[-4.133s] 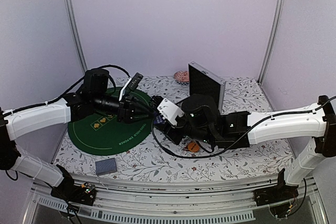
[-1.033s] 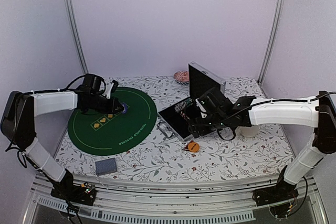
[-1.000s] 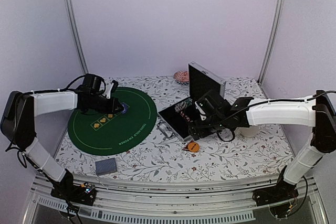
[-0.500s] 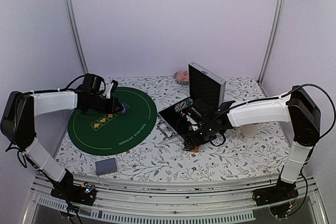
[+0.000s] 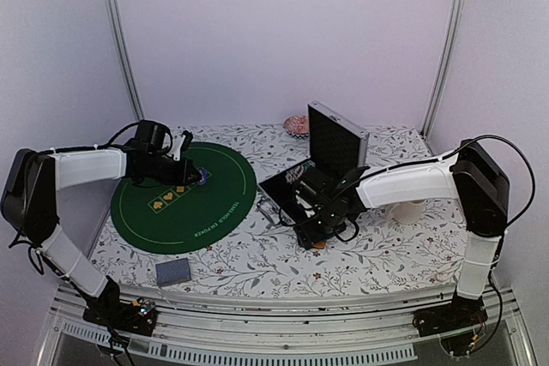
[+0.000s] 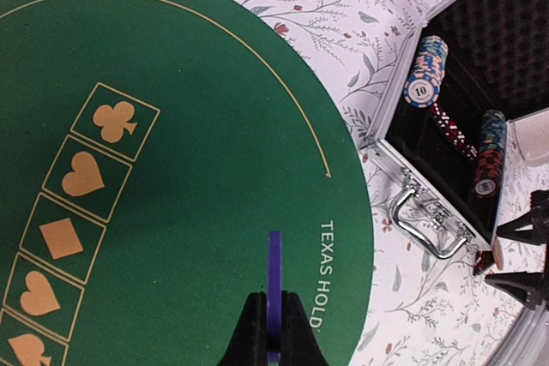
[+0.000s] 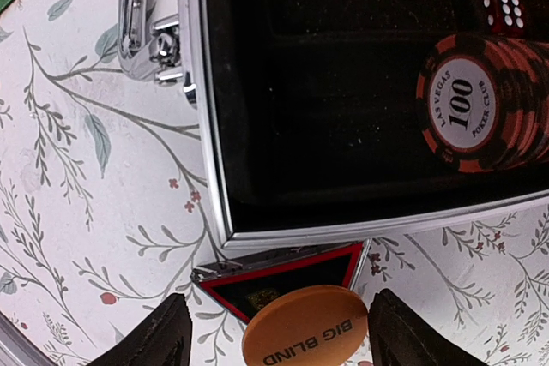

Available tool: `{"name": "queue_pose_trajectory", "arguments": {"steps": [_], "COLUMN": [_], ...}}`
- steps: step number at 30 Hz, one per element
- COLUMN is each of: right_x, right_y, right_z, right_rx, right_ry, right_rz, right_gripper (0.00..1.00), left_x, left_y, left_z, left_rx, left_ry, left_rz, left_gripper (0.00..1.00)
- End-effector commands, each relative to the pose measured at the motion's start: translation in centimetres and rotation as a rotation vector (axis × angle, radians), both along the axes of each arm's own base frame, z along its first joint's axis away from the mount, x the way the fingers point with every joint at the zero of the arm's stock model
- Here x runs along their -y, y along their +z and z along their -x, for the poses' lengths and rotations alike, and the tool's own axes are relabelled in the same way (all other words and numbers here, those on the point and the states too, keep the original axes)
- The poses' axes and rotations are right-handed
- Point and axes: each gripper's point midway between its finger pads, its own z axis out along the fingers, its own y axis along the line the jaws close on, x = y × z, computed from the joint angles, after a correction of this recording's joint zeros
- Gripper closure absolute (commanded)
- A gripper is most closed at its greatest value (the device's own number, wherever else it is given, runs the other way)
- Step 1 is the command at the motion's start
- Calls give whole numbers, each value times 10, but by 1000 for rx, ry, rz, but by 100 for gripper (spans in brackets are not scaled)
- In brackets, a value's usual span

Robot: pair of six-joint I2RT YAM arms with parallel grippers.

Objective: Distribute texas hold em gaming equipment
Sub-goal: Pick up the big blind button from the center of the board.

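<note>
My left gripper [image 5: 194, 176] is shut on a thin purple chip [image 6: 274, 285], held edge-on a little above the green felt mat [image 6: 171, 212]; the left wrist view shows the gripper [image 6: 273, 336] over the mat's right part. My right gripper [image 7: 274, 333] is open and low over the table at the case's front corner [image 5: 313, 231]. The orange round "BIG BLIND" button [image 7: 304, 330] lies between its fingers [image 7: 150, 336], right up against the right-hand one. Striped chip stacks [image 6: 426, 70] stand in the case; an orange-and-black 100 stack [image 7: 485, 100] shows too. A grey-blue card deck [image 5: 172, 272] lies front left.
The silver case [image 5: 336, 136] stands open mid-table, handle [image 6: 420, 220] towards the mat, red dice [image 7: 506, 8] inside. A red-and-black triangular piece [image 7: 257, 276] lies under the button's edge. A cream mug [image 5: 412, 212] stands right of the case, a pink item [image 5: 297, 124] at the back.
My right arm has drawn back right and down from beside the left gripper to the orange button, fingers either side of it. My left arm has moved left and down over the mat with the purple chip.
</note>
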Motion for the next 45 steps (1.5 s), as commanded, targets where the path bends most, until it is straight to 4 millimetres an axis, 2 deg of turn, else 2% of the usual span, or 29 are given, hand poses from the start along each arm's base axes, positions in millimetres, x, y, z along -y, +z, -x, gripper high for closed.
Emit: {"name": "queue_pose_trajectory", "arguments": {"steps": [1,10,18,24,26,30,45], "right_x": [4,14,17,25,31,29,28], "right_y": [1,6,18,15,5,0,-13], "right_z": [1,0,-3,1,8,14,7], "right_rx": [9,32,55,21,-12,-42,-36], "right_ry": [-2,-2,-2,-3,7,36,57], "right_rz": [32,57,47,37,44,20,48], "right_gripper": [28,27,19,17,16,16,29], "left_x": [0,1,1,2,2,2,2], "left_y": [21,21,22,23,22,22,24], "left_z": [-5,-4,-3,-4,-4,-4,-4], "left_rx": [39,39,38,40,40,39,42], "left_ry": [1,-5,-9,-10,-10,-11,-12], "left_rz": [21,26,29,29,29,29,30], "left_gripper": [100,100,100,100,100,100,100]}}
